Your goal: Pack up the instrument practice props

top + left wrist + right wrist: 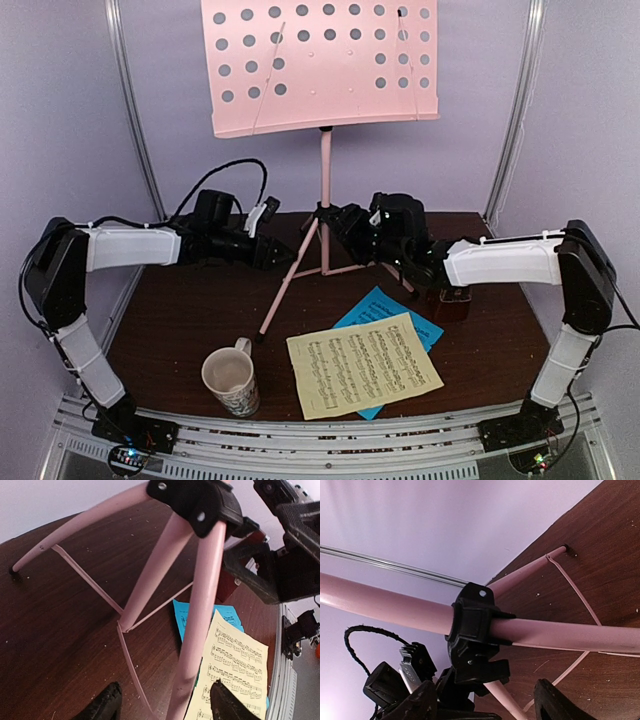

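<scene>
Pink tripod music stand (320, 80) stands mid-table near the far edge, top-heavy. Your left gripper (167, 703) and right gripper (490, 702) each straddle a leg, jaws parted, nothing clamped. Uneven closing could topple it onto the music sheets (365, 365) or mug (232, 380).

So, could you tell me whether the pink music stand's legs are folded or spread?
Spread. The music stand stands upright, its legs splayed on the table, with thin braces stretched out between them.
</scene>
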`<state>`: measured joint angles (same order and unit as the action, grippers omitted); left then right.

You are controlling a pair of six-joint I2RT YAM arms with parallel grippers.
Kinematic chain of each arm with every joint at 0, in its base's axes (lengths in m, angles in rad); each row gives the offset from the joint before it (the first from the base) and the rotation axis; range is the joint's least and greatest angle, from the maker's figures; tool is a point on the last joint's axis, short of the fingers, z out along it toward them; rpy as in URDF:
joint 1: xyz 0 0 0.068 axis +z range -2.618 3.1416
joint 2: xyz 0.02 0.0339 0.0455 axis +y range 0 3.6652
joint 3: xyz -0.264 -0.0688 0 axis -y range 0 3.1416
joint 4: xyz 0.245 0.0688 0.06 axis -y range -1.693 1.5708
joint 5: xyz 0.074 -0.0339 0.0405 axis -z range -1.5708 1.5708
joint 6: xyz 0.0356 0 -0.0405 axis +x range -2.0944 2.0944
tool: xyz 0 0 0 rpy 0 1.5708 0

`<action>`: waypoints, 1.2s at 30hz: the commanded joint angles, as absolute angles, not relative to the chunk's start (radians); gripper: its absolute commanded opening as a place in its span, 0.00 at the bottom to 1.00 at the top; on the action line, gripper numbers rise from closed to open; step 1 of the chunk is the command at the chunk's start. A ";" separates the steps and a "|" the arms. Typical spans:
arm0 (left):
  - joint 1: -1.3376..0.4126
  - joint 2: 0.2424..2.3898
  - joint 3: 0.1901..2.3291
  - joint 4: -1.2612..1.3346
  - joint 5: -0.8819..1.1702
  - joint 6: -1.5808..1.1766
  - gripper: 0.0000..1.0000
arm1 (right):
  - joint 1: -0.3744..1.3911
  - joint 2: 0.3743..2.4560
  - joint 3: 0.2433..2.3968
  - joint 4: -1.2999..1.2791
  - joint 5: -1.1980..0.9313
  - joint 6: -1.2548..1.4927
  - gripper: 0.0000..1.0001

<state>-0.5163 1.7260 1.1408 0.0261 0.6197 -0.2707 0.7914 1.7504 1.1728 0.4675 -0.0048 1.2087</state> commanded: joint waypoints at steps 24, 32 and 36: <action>-0.546 1.799 1.193 0.007 0.656 -0.098 0.28 | 0.771 1.795 1.150 0.662 -0.011 1.266 0.06; -0.545 1.806 1.193 0.005 0.639 -0.099 0.04 | 0.801 1.786 1.161 0.641 0.002 0.796 0.00; -0.545 1.806 1.196 0.001 0.631 -0.098 0.00 | 0.843 1.769 1.197 0.478 0.125 0.463 0.00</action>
<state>-0.5449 1.7916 1.1675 -0.0219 0.6605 -0.1051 0.7891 1.7897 1.1603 0.6231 0.0410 0.8654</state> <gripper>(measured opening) 0.108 0.059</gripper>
